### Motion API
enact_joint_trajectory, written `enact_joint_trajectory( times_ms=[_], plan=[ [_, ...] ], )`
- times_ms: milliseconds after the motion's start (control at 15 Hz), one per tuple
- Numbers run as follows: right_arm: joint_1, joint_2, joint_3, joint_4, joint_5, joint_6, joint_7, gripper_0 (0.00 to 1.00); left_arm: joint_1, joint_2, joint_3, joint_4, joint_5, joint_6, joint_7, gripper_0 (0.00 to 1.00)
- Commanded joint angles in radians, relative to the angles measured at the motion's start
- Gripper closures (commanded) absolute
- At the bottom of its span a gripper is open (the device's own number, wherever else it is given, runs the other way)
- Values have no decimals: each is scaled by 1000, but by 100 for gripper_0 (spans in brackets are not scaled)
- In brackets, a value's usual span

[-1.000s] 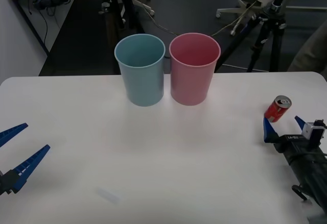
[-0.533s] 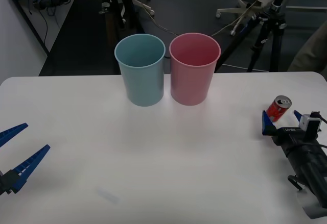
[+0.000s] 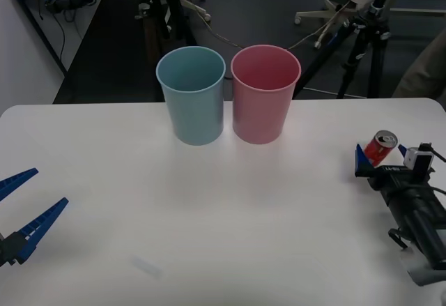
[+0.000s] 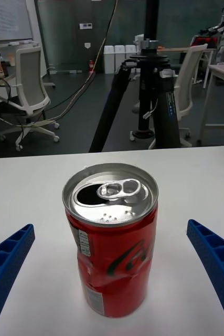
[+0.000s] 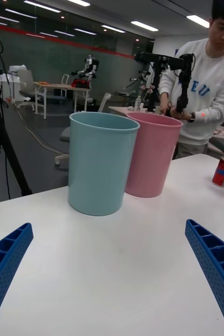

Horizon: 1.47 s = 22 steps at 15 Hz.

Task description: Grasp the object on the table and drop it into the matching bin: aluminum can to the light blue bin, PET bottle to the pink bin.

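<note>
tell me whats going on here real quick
The right gripper is open around a small red can standing upright near the right edge of the white table, one finger on either side, not yet closed. The light blue bin and pink bin stand side by side at the far edge. The left gripper waits open at the left.

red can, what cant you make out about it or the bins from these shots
- Aluminum can: its far side is turned away in the right wrist view; in the front view the open right gripper covers its base.
- Fine print on the can's side: too small to read in the right wrist view.
- Light blue bin and pink bin: their floors are hidden by their own walls in the front view.
</note>
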Motion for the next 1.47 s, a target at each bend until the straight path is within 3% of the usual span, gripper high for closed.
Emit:
enact_joint_trajectory(
  times_ms=[67, 1000, 1067, 1133, 1467],
  plan=[
    [-35, -7, 0, 46, -5, -11, 4, 0, 0, 0, 0, 0, 0, 0, 0, 0],
    [-104, -21, 2, 122, -12, -3, 13, 0, 0, 0, 0, 0, 0, 0, 0, 0],
    [-103, -21, 2, 121, -12, -3, 13, 39, 0, 0, 0, 0, 0, 0, 0, 0],
    [-103, -21, 2, 121, -12, -3, 13, 100, 0, 0, 0, 0, 0, 0, 0, 0],
    [-103, -21, 2, 121, -12, -5, 13, 100, 0, 0, 0, 0, 0, 0, 0, 0]
  ],
)
